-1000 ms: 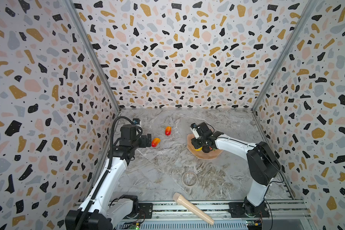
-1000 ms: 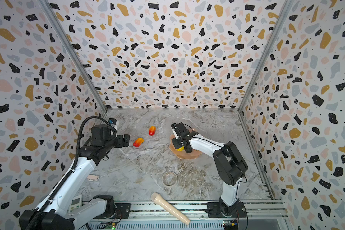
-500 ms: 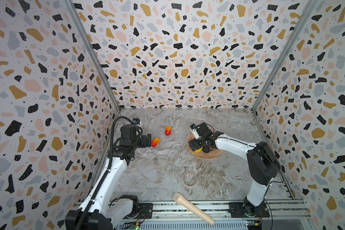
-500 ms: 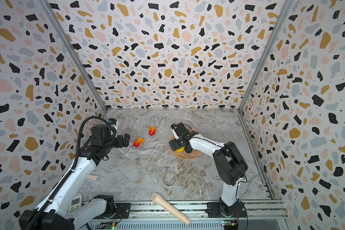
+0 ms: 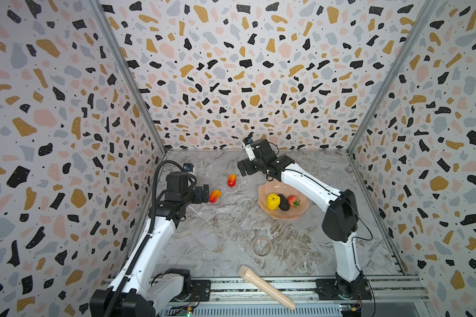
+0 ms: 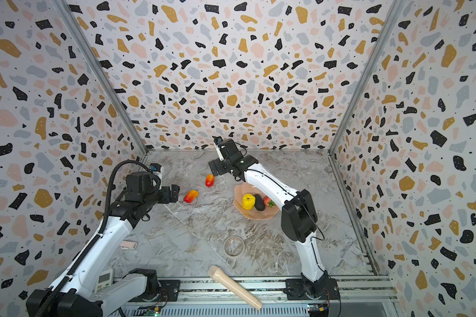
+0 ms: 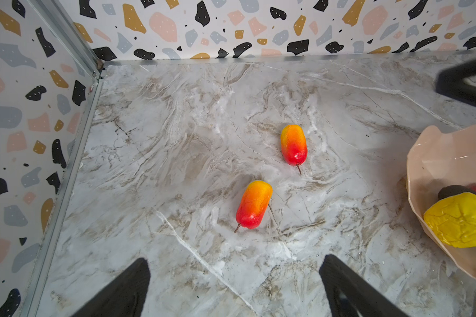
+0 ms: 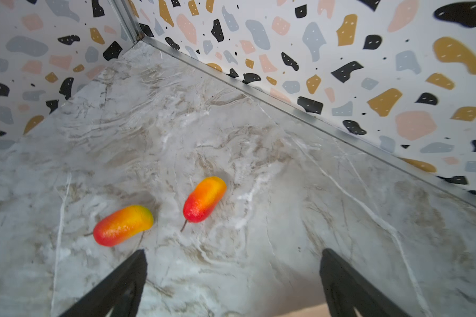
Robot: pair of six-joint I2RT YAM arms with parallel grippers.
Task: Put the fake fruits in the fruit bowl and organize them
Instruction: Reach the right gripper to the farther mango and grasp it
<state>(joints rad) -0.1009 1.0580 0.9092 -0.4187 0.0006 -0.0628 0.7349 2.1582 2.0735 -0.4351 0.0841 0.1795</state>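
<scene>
**tabletop_tom:** ok so who grabs what here? Starting on the left: the left gripper (image 7: 234, 259) has its jaws spread wide with nothing in them. The near mango (image 7: 253, 204) lies on the marble table (image 7: 176, 123) dead ahead of it, just past the fingertips and roughly centred between them.

**yam_fan:** yep, and its long axis runs nearly along the reach, a bit skewed, stem end pointing back at the gripper. So the fingers would close across the narrow way. Looks like a plain forward-and-down move to me. The side wall (image 7: 17, 123) is off on that gripper's outer side, well apart from the fruit, so I doubt it gets in the way.

**tabletop_tom:** and the far mango (image 5: 231, 180)?

**yam_fan:** further ahead of the left one and off toward the bowl side. The right gripper (image 8: 233, 250) is way nearer to it, jaws wide too, empty. In the right wrist view that mango lies ahead and over toward one finger, long axis diagonal to the jaws. I'd guess a wrist turn plus a sideways shift first. The back wall (image 8: 341, 82) is beyond it, with room to spare.

**tabletop_tom:** bowl?

**yam_fan:** the fruit bowl (image 5: 283, 216) sits back along the right arm, behind its fingers. The yellow fruit (image 5: 273, 201), avocado (image 5: 283, 202) and strawberry (image 5: 293, 201) are huddled side by side in it, with bare bowl around them. The table between mangoes and bowl looks open.
</scene>
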